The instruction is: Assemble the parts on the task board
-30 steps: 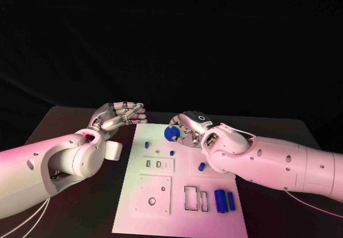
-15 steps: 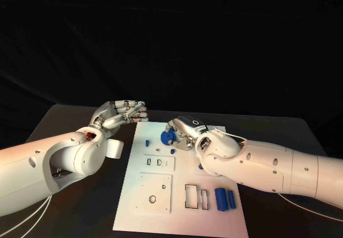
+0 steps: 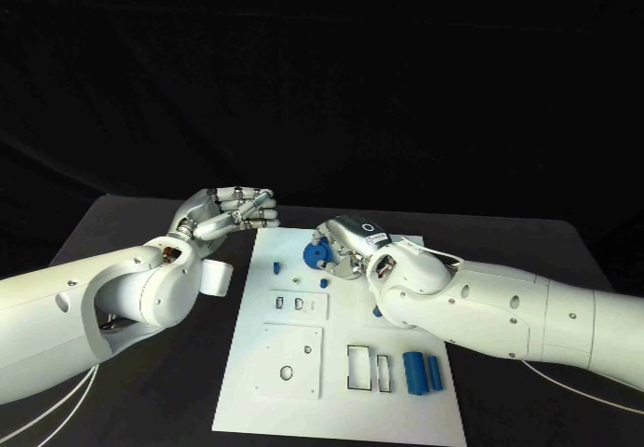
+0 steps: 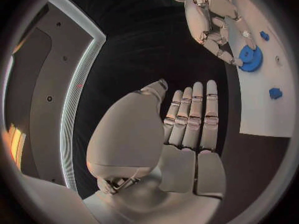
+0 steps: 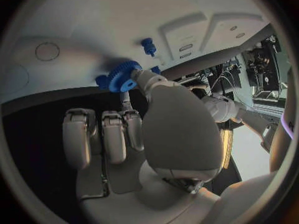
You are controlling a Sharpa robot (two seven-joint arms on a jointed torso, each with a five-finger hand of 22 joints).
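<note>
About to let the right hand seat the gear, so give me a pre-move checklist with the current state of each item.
1. Blue gear held by the right hand: ok, thumb and a finger touch it in the right wrist view.
2. Gear over the task board: ok, it sits at the board's far end.
3. Gear aligned with its seat: cannot tell, the hand hides what is under it.
4. Left hand out of the way: ok, it is off the board's far left corner, holding nothing.
5. Other blue parts clear of the gear: ok, the small peg and the two blue blocks lie apart from it.
</note>
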